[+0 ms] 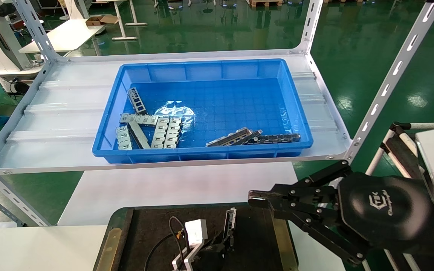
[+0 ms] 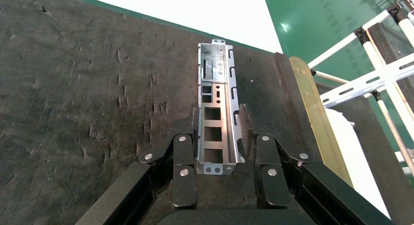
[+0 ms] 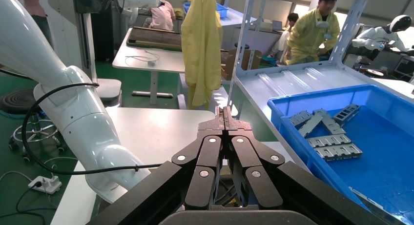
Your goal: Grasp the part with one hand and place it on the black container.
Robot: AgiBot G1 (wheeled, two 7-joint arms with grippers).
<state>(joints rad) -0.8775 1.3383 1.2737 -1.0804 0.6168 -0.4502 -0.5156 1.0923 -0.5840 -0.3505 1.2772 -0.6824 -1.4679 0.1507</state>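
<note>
Gripping the slim silver-grey stamped metal rail (image 2: 216, 112), the left tool (image 2: 220, 159) holds it over the matte brown-black tray (image 2: 88, 98) near the bench's front edge. Releasing it tilted could tip it sideways. Right tool (image 3: 224, 118), closed and empty, hangs at the front right corner.

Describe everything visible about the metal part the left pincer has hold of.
The part is a slim silver-grey rail of stamped sheet metal, with raised side walls and a row of rectangular cutouts along its floor, plus small tabs with holes at each end. It lies lengthwise over the matte surface of the black container, near the brass-coloured side strip. The left pincer is shut on its near end, one finger against each side wall. Whether it rests on the surface cannot be told.
</note>
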